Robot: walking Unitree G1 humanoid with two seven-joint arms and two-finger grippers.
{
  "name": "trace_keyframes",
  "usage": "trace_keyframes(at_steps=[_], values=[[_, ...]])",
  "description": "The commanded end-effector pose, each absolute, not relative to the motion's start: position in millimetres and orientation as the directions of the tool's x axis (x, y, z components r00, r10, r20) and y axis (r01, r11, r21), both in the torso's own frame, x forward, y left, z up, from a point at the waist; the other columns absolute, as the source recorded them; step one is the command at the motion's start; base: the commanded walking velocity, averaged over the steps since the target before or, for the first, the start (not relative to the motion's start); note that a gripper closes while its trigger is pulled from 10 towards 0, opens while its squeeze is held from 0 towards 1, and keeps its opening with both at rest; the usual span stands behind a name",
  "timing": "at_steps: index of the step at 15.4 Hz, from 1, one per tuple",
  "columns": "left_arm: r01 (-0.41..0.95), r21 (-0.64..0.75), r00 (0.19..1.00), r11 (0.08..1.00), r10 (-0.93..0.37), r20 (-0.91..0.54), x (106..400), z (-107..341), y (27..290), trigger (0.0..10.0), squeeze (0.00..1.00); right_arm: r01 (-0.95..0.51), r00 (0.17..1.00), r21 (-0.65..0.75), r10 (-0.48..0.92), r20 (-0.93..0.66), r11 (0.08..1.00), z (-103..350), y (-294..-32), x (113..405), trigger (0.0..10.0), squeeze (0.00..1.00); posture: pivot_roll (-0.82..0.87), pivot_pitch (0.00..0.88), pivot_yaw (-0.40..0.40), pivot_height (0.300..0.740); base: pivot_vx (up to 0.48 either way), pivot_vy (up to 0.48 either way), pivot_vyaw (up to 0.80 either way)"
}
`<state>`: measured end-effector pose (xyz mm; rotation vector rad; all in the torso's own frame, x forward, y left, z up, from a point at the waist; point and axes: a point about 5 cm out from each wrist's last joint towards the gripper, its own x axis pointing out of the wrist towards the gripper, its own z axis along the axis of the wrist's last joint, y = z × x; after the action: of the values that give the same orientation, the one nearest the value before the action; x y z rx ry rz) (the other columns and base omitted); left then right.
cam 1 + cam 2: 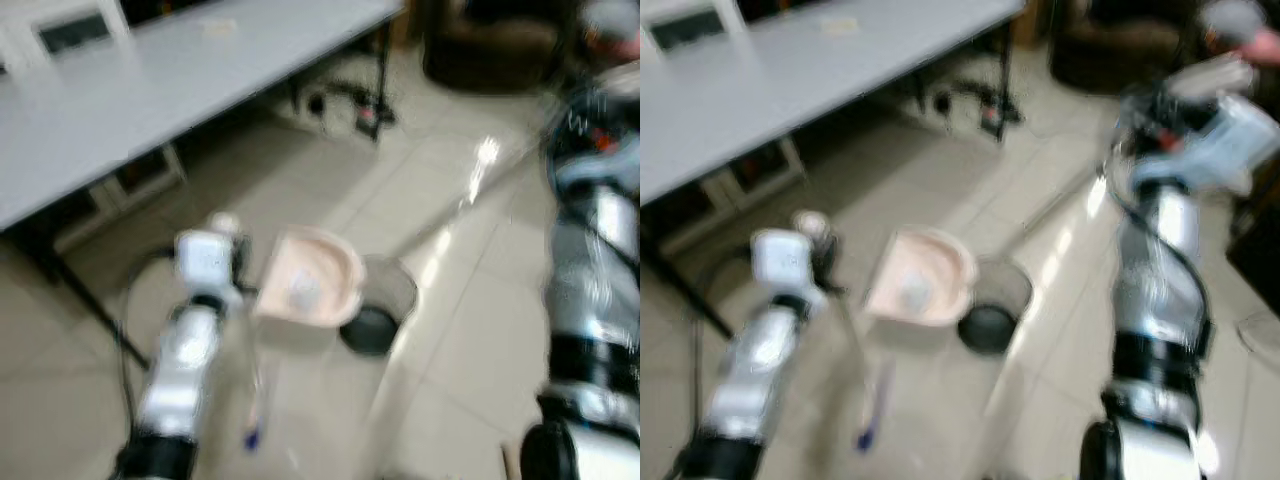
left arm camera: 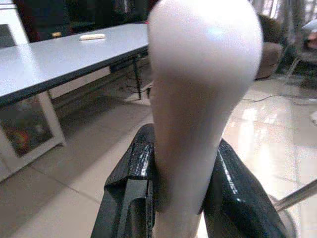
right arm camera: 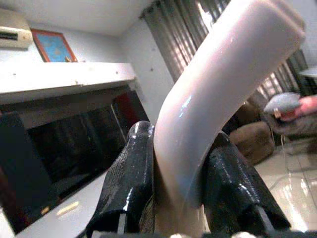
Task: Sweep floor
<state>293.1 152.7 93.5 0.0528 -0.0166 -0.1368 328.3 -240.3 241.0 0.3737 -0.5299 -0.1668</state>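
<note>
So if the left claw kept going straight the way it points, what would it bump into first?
Probably the grey table. The left claw, shut on a pale handle, points across tiled floor toward the table and its black leg. Depth is unclear.

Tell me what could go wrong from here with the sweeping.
1. The left pincer grips only the smooth rounded broom handle, so the broom could twist or tip.
2. The right pincer clamps the curved dustpan handle near its end, so the long pole may swing wide.
3. A table leg and cables stand just beyond the dustpan and could snag the broom.
</note>
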Motion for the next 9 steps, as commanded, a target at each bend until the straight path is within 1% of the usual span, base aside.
trace_keyframes(at_steps=[1, 7, 8, 9], values=[[0.117, 0.072, 0.991, 0.991, -0.122, 0.062, 296.1, 104.7, 160.6, 10.0, 0.00, -0.006, 0.805, 0.401, -0.234, 0.546, 0.916, 263.2, -233.1, 326.0, 10.0, 0.00, 0.00, 0.002, 0.029, 0.740, 0.435, 0.000, 0.00], [0.128, 0.077, 0.990, 0.989, -0.133, 0.058, 296.2, 103.9, 160.1, 10.0, 0.00, -0.004, 0.803, 0.412, -0.242, 0.544, 0.911, 261.2, -236.7, 323.3, 10.0, 0.00, 0.00, 0.006, 0.033, 0.740, 0.434, 0.000, -0.80], [0.129, 0.076, 0.989, 0.989, -0.134, 0.057, 296.0, 103.7, 160.1, 10.0, 0.00, -0.004, 0.803, 0.413, -0.243, 0.543, 0.911, 261.1, -236.7, 323.1, 10.0, 0.00, 0.00, 0.006, 0.033, 0.740, 0.431, 0.000, -0.62], [0.131, 0.076, 0.989, 0.989, -0.135, 0.057, 295.7, 103.5, 160.2, 10.0, 0.00, -0.004, 0.803, 0.417, -0.245, 0.542, 0.909, 260.7, -236.7, 322.8, 10.0, 0.00, 0.00, 0.007, 0.033, 0.740, 0.435, 0.000, 0.00]])
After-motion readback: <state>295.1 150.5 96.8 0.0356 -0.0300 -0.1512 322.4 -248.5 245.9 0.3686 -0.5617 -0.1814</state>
